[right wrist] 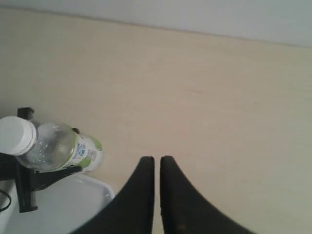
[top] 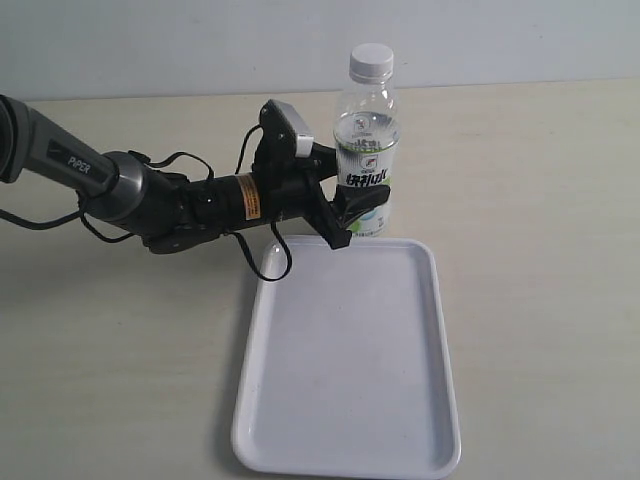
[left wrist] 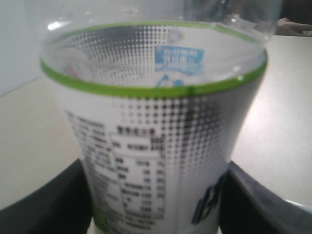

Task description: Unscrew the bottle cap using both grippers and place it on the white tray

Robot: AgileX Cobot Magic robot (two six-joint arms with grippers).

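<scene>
The clear bottle (top: 365, 150) with a white and green label stands upright just behind the far edge of the white tray (top: 350, 350). Its white bottle cap (top: 371, 60) sits on the neck. My left gripper (top: 358, 208) reaches in from the left and is shut on the labelled lower half of the bottle (left wrist: 161, 146), with a black finger (left wrist: 44, 204) on either side. My right gripper (right wrist: 157, 160) is outside the exterior view. It hangs high over bare table with nothing held and only a thin slit between its fingers, well apart from the bottle (right wrist: 63, 148) and cap (right wrist: 14, 135).
The "PIPER" arm (top: 90, 170) and its cables stretch across the table's left side. The tray's (right wrist: 63, 204) corner lies beside the bottle's base. Beige tabletop (top: 540, 200) runs to the right of the bottle and tray, and a pale wall stands behind.
</scene>
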